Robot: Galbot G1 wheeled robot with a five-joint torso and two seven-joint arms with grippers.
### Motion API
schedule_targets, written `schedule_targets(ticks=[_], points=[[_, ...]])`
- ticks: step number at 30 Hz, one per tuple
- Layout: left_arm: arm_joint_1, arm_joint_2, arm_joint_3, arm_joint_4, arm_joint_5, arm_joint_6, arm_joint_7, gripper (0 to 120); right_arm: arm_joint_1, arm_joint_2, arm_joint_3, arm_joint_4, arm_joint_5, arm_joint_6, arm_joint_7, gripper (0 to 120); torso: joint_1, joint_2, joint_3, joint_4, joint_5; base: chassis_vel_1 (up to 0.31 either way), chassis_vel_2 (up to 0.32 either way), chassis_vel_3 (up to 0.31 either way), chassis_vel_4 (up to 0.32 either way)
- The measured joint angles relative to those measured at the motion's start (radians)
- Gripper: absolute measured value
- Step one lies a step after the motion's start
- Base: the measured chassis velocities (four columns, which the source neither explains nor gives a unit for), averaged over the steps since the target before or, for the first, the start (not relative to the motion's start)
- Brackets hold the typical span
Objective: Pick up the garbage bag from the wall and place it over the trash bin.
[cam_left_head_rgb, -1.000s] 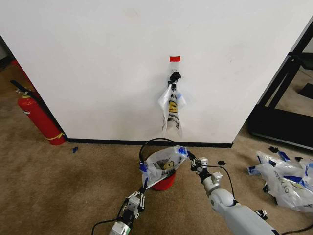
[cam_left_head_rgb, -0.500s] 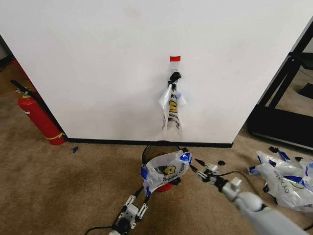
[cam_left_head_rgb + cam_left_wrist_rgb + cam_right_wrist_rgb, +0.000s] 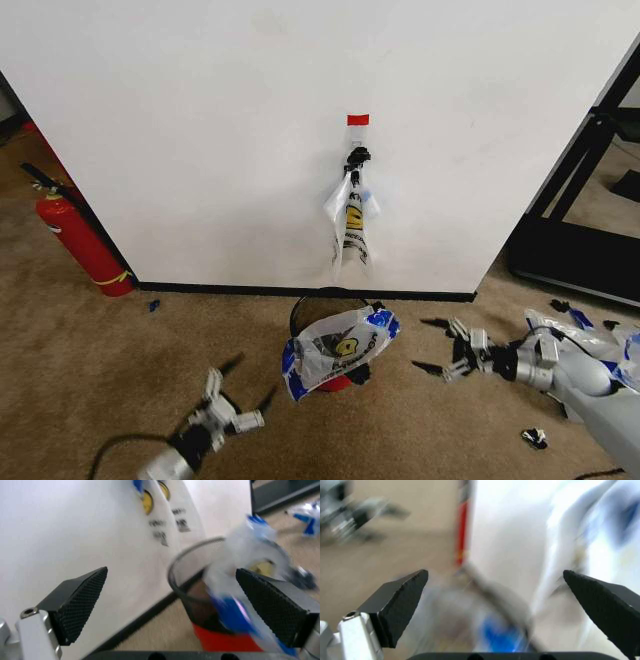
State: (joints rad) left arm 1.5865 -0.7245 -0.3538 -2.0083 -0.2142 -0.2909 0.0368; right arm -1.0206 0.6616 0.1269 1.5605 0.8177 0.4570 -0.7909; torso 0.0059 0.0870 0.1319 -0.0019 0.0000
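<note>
The wall [image 3: 200, 150] stands beyond both claws, a second smiley bag hanging from its hook [image 3: 357, 155]. Ahead of the left claw [image 3: 215, 405] and between the two, the trash bin [image 3: 335, 380] sits on the carpet near the baseboard. The garbage bag [image 3: 335, 348] lies draped over the bin, lopsided, covering the side nearer the claws while the far rim [image 3: 310, 298] shows bare. The right claw [image 3: 432, 347] hangs beside it, jaws spread, holding nothing; the left is likewise wide open. Placement looks mostly done, the fit untidy.
</note>
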Motion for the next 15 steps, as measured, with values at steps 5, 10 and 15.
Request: schedule_targets(ticks=[5, 10, 15], points=[[-0.304, 0.082, 0.169, 0.099, -0.228, 0.096, 0.094, 100, -0.015, 0.023, -0.045, 0.180, 0.032, 0.000, 0.431, 100, 0.000, 0.000, 0.000, -0.0004, 0.0004, 0.000, 0.000, 0.000, 0.000], [-0.623, 0.068, 0.413, 0.268, -0.325, 0.113, 0.185, 100, -0.050, 0.025, -0.039, 0.288, 0.036, -0.013, 0.615, 100, 0.000, 0.000, 0.000, -0.0006, 0.0004, 0.000, 0.000, 0.000, 0.000], [-0.886, -0.020, 0.625, 0.447, -0.381, 0.174, 0.260, 100, -0.140, 0.008, 0.047, 0.356, 0.047, 0.013, 0.563, 100, 0.000, 0.000, 0.000, -0.0008, 0.0005, 0.000, 0.000, 0.000, 0.000]])
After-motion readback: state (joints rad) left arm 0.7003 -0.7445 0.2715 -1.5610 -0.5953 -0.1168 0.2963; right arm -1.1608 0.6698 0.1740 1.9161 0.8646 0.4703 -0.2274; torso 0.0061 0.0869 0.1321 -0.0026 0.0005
